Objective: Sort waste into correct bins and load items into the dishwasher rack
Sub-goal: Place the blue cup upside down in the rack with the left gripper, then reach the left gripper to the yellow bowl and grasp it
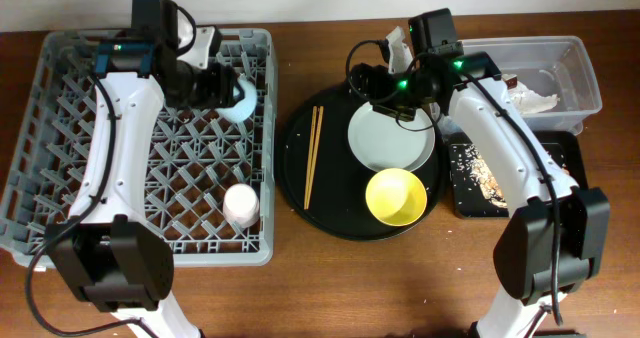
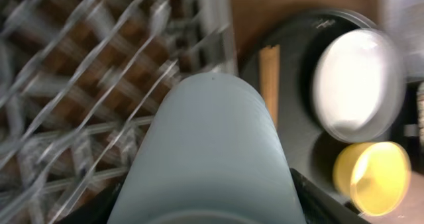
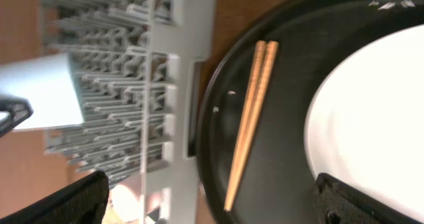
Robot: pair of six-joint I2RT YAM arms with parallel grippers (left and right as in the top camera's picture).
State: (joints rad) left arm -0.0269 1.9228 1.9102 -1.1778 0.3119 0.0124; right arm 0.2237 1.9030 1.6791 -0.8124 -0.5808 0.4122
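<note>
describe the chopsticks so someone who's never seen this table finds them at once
Find the big round black tray in the middle of the table, just right of the grey rack. On its left part, beside the white plate, lie the chopsticks, side by side. They are the only long thin wooden sticks there; the plate and yellow bowl near them are round.
</note>
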